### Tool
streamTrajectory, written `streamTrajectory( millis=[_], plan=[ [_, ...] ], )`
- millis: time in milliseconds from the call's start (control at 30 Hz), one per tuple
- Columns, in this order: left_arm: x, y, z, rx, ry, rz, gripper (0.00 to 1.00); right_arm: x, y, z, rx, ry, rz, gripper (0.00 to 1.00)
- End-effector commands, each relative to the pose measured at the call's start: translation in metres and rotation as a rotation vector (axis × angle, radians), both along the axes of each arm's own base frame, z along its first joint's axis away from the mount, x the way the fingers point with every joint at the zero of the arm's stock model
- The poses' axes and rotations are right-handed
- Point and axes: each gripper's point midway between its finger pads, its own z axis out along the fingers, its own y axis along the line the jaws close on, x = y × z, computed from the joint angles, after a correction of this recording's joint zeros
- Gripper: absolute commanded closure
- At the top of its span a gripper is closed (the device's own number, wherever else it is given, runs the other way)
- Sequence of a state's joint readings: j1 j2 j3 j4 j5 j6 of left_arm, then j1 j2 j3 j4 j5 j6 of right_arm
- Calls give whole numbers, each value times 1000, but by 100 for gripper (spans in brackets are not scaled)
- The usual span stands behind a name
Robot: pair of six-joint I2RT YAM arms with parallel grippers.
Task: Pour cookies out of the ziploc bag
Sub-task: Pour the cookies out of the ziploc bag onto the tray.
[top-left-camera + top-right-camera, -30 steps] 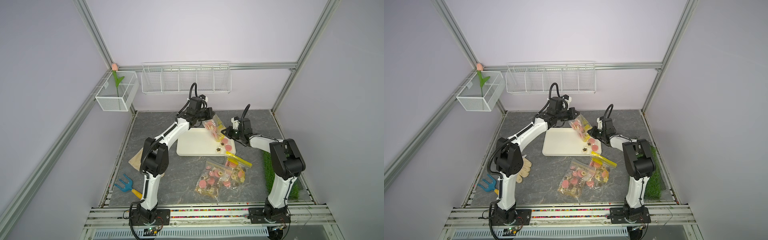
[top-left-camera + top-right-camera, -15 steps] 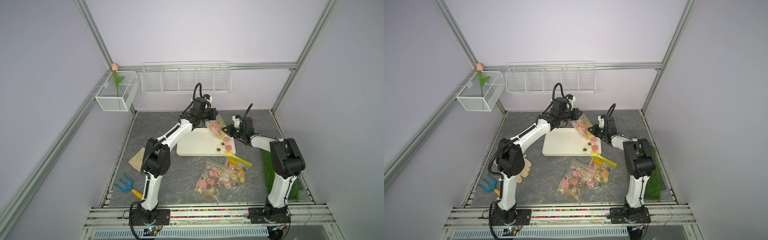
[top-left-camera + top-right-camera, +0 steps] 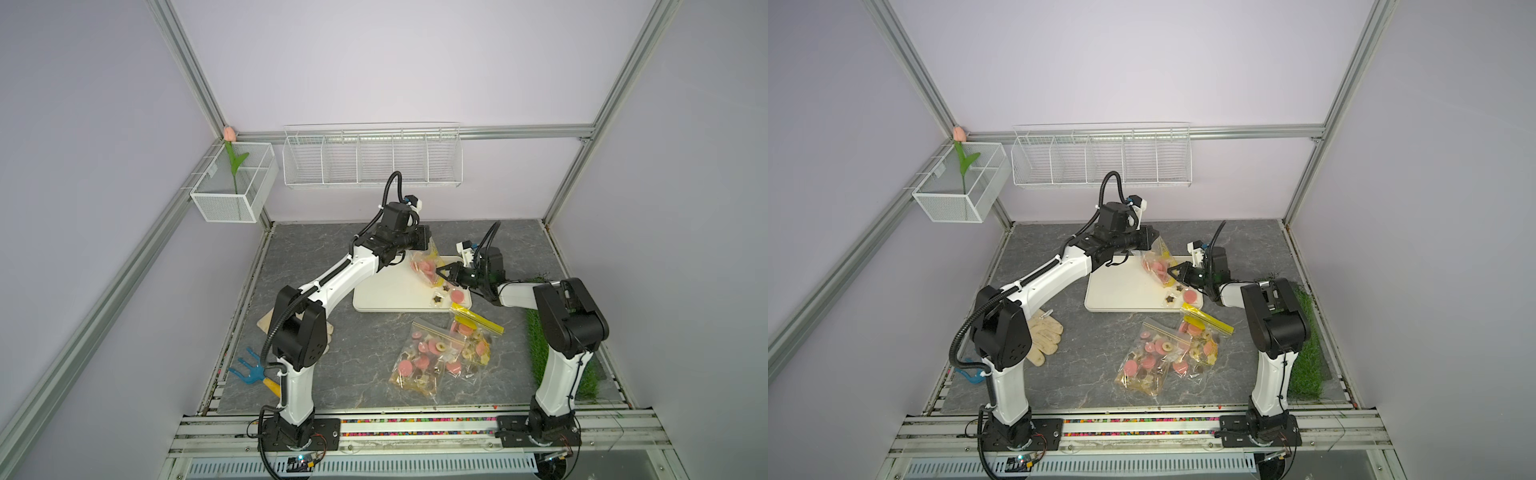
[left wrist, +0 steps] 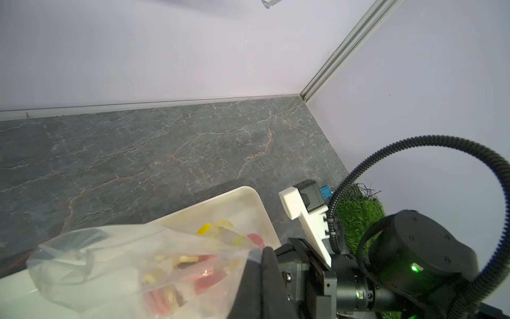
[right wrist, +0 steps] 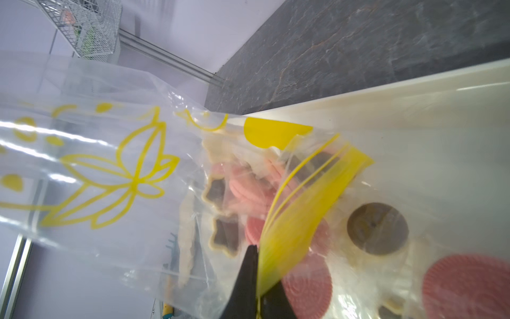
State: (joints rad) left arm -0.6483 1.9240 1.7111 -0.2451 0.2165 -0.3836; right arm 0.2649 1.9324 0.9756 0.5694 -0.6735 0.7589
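A clear ziploc bag (image 3: 426, 268) (image 3: 1158, 266) with yellow print hangs tilted over the white tray (image 3: 386, 293) (image 3: 1117, 293). My left gripper (image 3: 423, 246) (image 4: 265, 250) is shut on its raised clear bottom end. My right gripper (image 3: 439, 274) (image 5: 252, 248) is shut on the yellow zip strip (image 5: 303, 210) at the low mouth. Pink, beige and dark cookies (image 5: 242, 187) crowd inside the bag near the mouth. A pink cookie (image 3: 457, 296) (image 5: 469, 287), a star-shaped one (image 3: 436, 297) and a dark round (image 5: 378, 232) lie on the tray.
Two more bags of cookies (image 3: 424, 359) (image 3: 473, 343) lie on the grey table in front of the tray. A grass mat (image 3: 582, 374) is at the right edge. A blue rake (image 3: 249, 370) and a glove (image 3: 1044, 336) lie at the left. A wire basket (image 3: 370, 158) hangs on the back wall.
Only small shifts: the bag and both grippers have moved slightly over the tray. Both holds are the same, and the same cookies lie on the tray.
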Motion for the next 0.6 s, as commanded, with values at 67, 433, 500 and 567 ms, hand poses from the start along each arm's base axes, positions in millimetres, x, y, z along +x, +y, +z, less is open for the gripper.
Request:
streamTrajectory(
  millis=[67,433,500,567],
  plan=[
    [-9,8,44,-46,-109,8,100,-11,6,14,21,-40,38,93],
    [-32,25,44,-43,-96,31,100,-41,22,10,-33,-19,142,93],
    [-36,26,42,-35,-84,27,100,-48,26,5,-64,-13,156,93],
    [-40,28,40,-28,-83,34,100,-55,30,3,-75,-9,178,93]
  ],
)
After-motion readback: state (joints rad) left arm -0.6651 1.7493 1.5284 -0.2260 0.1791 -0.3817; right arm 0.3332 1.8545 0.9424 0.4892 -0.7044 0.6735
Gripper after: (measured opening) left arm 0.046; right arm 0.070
